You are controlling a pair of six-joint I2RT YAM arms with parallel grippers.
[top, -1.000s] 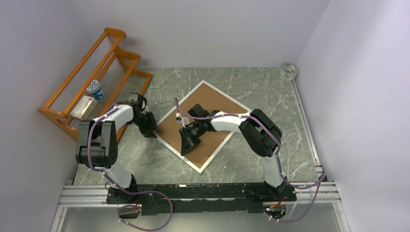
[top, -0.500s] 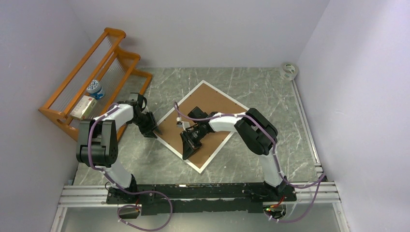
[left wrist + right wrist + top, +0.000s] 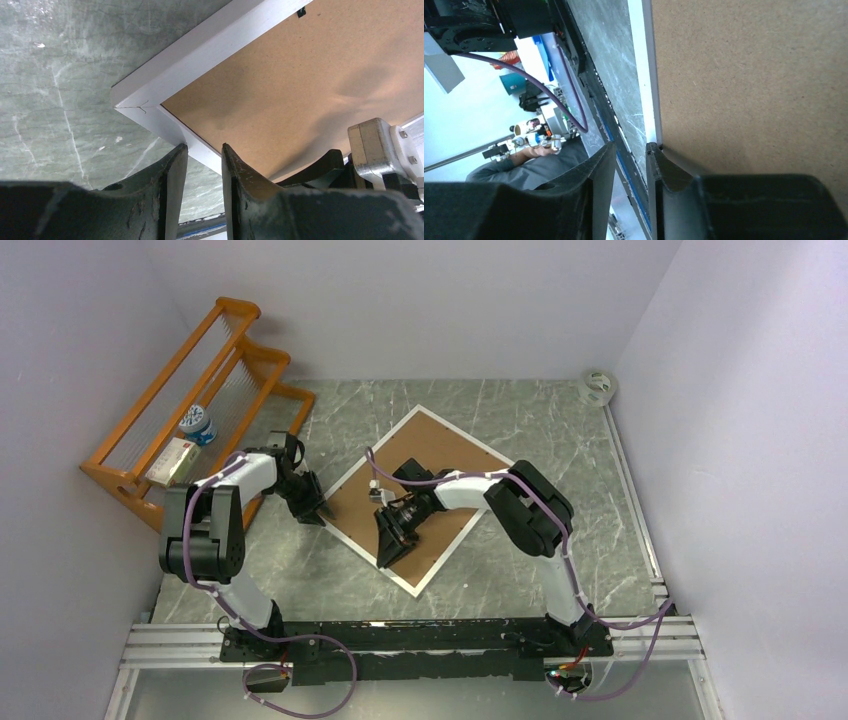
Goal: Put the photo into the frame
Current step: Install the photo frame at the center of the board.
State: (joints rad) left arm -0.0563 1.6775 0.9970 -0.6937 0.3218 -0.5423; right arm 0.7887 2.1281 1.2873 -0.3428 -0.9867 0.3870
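frame (image 3: 452, 452) lies flat on the table (image 3: 560, 430), face down with the brown hardboard back up. it's turned corner-on like a diamond, about mid-table.

left gripper (image 3: 316, 510) is low at the frame's left corner. wrist view: fingers (image 3: 170, 190) are close together on the white rail just beside the corner. the rail runs straight into the gap and fills it, one finger against each side. reads as clamped across the rail.

right gripper (image 3: 388, 552) is at the near-left rail, reaching in from over the board. jaws are apart. one finger is out over the bare table, the other (image 3: 664, 170) is at the rail's inner edge where it meets the hardboard. tabletop shows in the gap, so it's gripping nothing.

in the way: the right arm's wrist and forearm lie across the middle of the hardboard and cover a good part of it. the two grippers are near each other but apart.

around: orange wooden rack (image 3: 190, 390) at far left by the wall, with a small box (image 3: 172, 462) and a blue-and-white tub (image 3: 198, 424) on it, well apart from the frame. tape roll (image 3: 598, 386) is in the far right corner. purple cables run along both arms.
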